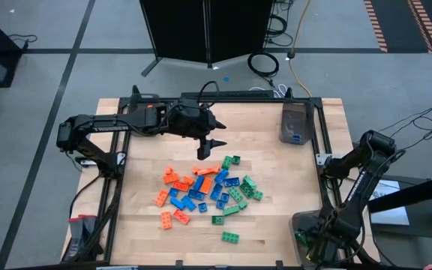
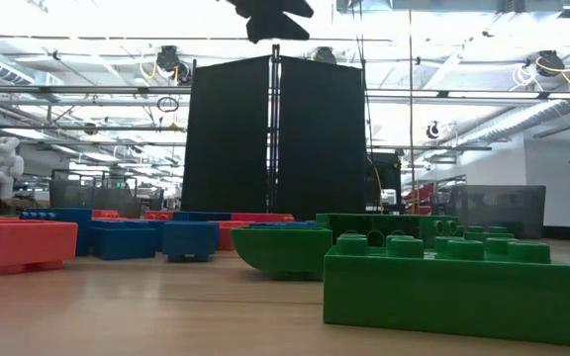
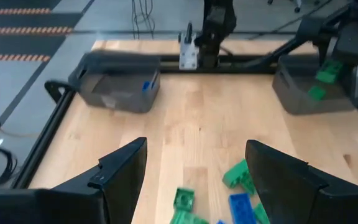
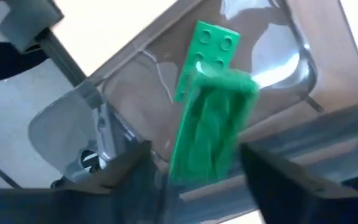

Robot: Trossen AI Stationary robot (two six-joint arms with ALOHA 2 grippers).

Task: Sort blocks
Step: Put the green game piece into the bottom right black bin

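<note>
Orange, blue and green blocks [image 1: 205, 191] lie heaped in the middle of the table; in the low view a green block [image 2: 453, 282] lies nearest. My left gripper [image 1: 210, 146] hangs open above the heap's far edge, with nothing between its fingers [image 3: 123, 180]. My right gripper [image 4: 194, 158] points down into the grey bin [image 1: 306, 225] at the near right corner, fingers apart. A blurred green block [image 4: 213, 124] shows between them, above another green block [image 4: 213, 40] lying on the bin's floor. My right gripper stands with a finger on either side of the blurred green block's lower end [image 4: 197, 168]. Whether a finger still touches it I cannot tell. The block sits upright over the bin's inside, clear of its floor.
A second grey bin [image 1: 295, 124] at the far right corner holds a blue block [image 3: 145, 86]. A lone green block [image 1: 230, 237] lies near the front edge. The dark frame rail [image 1: 322, 150] runs along the table's right side. Bare wood shows at the table's near left.
</note>
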